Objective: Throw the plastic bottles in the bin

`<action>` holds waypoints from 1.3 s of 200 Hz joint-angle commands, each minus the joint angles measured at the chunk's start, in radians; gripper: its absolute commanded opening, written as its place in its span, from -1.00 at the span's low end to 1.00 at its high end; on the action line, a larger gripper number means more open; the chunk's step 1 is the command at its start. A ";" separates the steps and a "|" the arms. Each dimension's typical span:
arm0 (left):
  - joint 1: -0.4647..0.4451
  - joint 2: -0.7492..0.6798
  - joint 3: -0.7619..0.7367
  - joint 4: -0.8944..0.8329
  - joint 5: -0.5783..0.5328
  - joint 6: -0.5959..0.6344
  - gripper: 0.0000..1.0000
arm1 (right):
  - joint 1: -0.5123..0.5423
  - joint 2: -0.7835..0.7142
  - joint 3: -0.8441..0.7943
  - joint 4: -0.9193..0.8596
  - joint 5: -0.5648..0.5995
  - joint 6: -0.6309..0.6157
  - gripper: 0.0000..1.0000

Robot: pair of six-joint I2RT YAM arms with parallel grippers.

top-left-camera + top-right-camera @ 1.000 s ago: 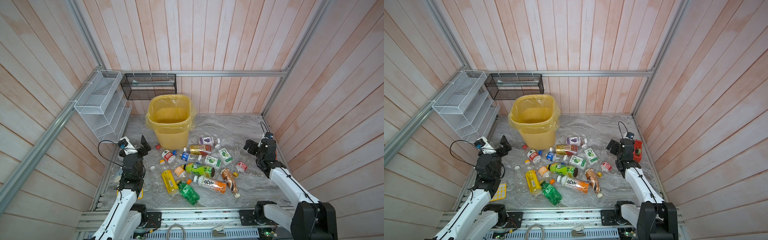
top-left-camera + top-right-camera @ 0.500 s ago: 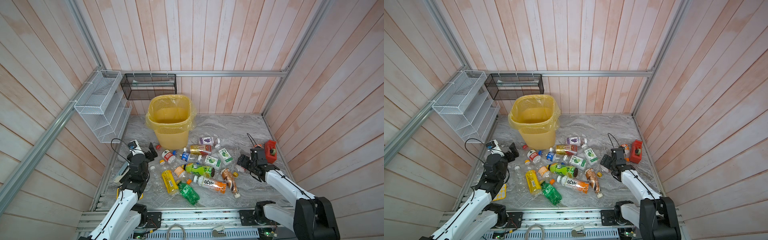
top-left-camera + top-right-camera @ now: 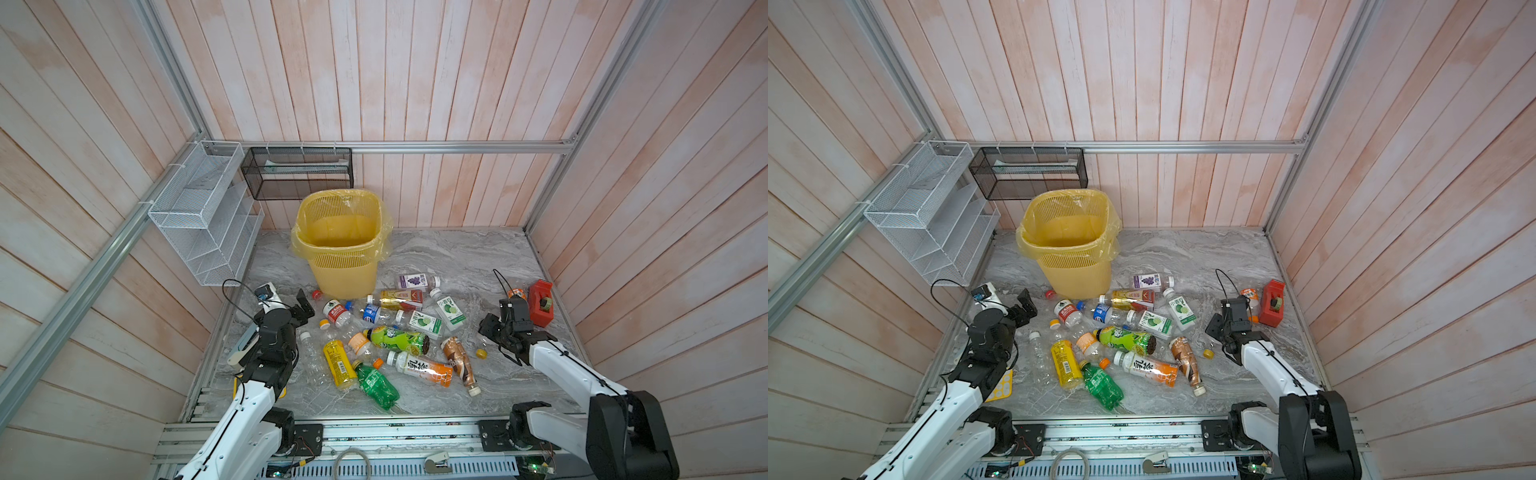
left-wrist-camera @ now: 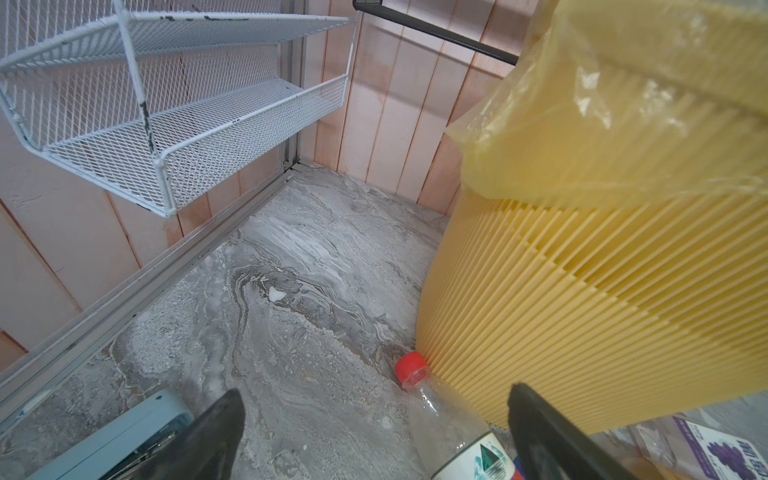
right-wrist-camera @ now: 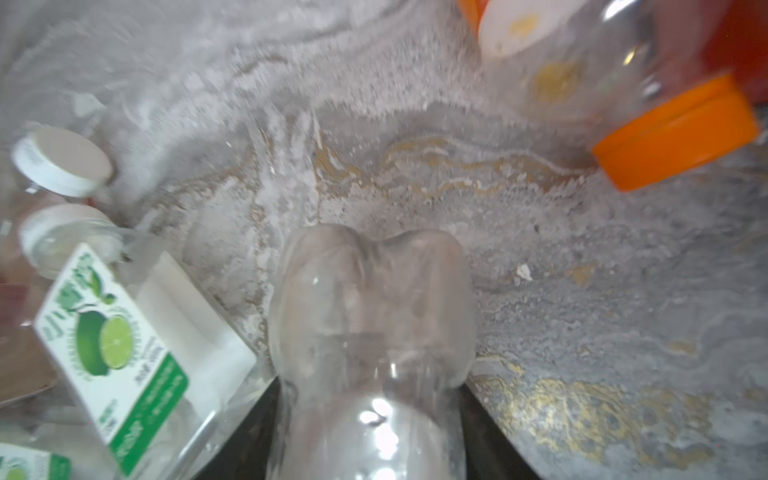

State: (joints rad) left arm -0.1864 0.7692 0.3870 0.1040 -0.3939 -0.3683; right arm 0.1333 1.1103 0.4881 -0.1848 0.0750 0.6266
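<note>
Right hand (image 5: 372, 399) grips a blurred clear bottle (image 5: 370, 299), partly cut off.

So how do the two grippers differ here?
The left gripper has fingers spread wide, empty; the right gripper has fingers pressed against a clear bottle. The left is beside the bin; the right, near the red tape dispenser. Only the right hangs low over the floor.

Bottles (image 3: 1127, 338) lie scattered before the yellow bin (image 3: 1077, 272) — right gripper (image 3: 1219, 330) low beside them, perhaps clasping a clear one.
</note>
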 commanded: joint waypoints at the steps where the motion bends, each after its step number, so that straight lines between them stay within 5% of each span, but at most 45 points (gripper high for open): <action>1: -0.005 -0.030 -0.003 -0.012 -0.021 -0.037 0.99 | 0.003 -0.117 0.098 0.055 0.041 -0.041 -0.03; 40: -0.005 -0.034 0.000 -0.052 -0.017 -0.073 1.00 | 0.003 -0.127 0.320 0.239 -0.041 -0.095 -0.01; 74: -0.005 -0.052 0.009 -0.079 0.000 -0.080 1.00 | 0.024 0.012 0.522 0.518 -0.249 0.012 -0.01; 120: -0.007 -0.044 0.027 -0.122 0.017 -0.118 1.00 | 0.318 0.387 0.926 0.645 -0.364 -0.007 0.00; 135: -0.007 -0.032 0.030 -0.124 0.023 -0.121 1.00 | 0.382 0.554 1.108 0.590 -0.473 -0.021 0.05; 149: -0.007 -0.012 0.041 -0.134 0.028 -0.118 1.00 | 0.420 0.705 1.314 0.423 -0.552 -0.087 0.32; 184: -0.008 0.024 0.064 -0.165 0.038 -0.115 1.00 | 0.459 0.891 1.660 0.087 -0.537 -0.234 0.82; 195: -0.007 0.029 0.064 -0.165 0.038 -0.118 1.00 | 0.460 0.893 1.701 0.039 -0.501 -0.259 1.00; 214: -0.007 0.023 0.066 -0.178 0.041 -0.127 1.00 | 0.457 0.844 1.691 -0.014 -0.391 -0.308 0.99; 260: -0.013 -0.015 0.067 -0.209 0.031 -0.127 1.00 | 0.431 0.589 1.306 0.125 -0.204 -0.347 0.99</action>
State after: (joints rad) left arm -0.1913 0.7795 0.4248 -0.0719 -0.3672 -0.4839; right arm 0.5842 1.8244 1.9396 -0.1165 -0.2634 0.3305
